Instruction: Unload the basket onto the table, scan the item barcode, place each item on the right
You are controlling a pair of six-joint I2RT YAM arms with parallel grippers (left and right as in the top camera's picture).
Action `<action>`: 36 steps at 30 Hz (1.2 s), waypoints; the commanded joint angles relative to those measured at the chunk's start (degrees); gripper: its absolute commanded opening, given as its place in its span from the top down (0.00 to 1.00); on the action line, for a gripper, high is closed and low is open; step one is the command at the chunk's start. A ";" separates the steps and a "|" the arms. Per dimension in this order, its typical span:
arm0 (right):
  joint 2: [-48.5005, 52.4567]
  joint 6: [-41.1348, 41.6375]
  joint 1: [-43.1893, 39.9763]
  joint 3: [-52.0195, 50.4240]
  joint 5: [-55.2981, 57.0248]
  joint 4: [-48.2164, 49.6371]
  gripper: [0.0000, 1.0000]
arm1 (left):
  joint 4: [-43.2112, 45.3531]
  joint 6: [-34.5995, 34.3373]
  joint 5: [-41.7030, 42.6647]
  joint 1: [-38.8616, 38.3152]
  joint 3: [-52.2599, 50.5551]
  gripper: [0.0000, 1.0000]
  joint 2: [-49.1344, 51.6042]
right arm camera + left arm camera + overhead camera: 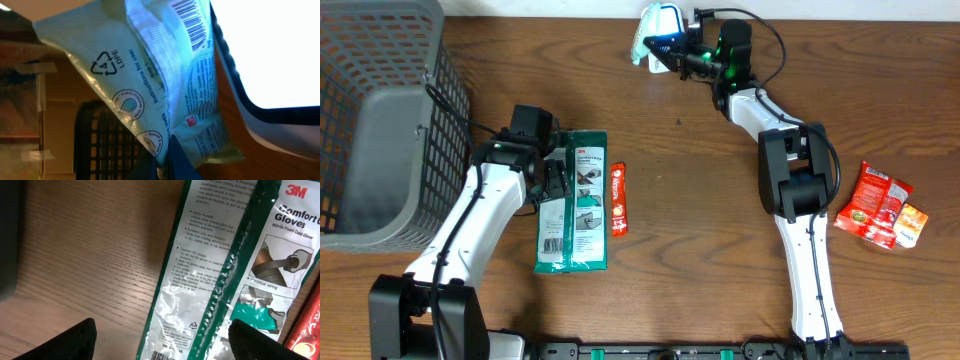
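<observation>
1. Table: brown wood grain, bears everything listed.
2. Basket: grey mesh, far-left corner.
3. Right arm: white, rises from the near edge, bends mid-right, forearm stretched to the far edge. Right gripper: jaws pressed together, pinching the pale packet's lower edge.
4. Left arm: white, runs diagonally from the near-left edge toward the centre. Left gripper: jaws spread wide, nothing between them, hovering over the left margin of the gloves pack. Its wrist view shows both dark fingertips low in frame.
5. Gloves pack: green and clear, lying flat. Only the left wrist view gives the print: "3M Comfort Gloves".
6. Red snack packets: right edge, well apart from the rest.
7. Pale packet: task item, held at the far edge, centre. Overhead shows a white-blue crumple; only the right wrist view shows its barcode and an LDPE mark.
8. Red sachet: narrow, just beside the gloves pack's right edge.
</observation>
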 commanded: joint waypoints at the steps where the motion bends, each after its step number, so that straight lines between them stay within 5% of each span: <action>1: -0.20 -0.96 -1.25 0.79 -0.83 -1.84 0.99 | 0.00 0.28 -0.33 0.35 0.87 0.15 -0.42; 16: -1.57 -1.07 -2.10 0.81 -1.11 -1.29 0.99 | 0.00 0.28 -0.33 0.35 0.87 0.15 -0.42; 27: -14.84 -7.26 0.70 0.79 -8.83 -5.18 0.99 | 0.00 0.28 -0.33 0.35 0.85 0.15 -0.42; 32: -21.05 -15.37 2.19 0.79 -11.23 -17.18 0.99 | 0.00 0.28 -0.33 0.35 0.85 0.15 -0.42; 36: -26.88 -33.14 3.15 0.79 -1.44 -43.60 0.99 | 0.00 0.26 -0.33 0.35 0.85 0.15 -0.42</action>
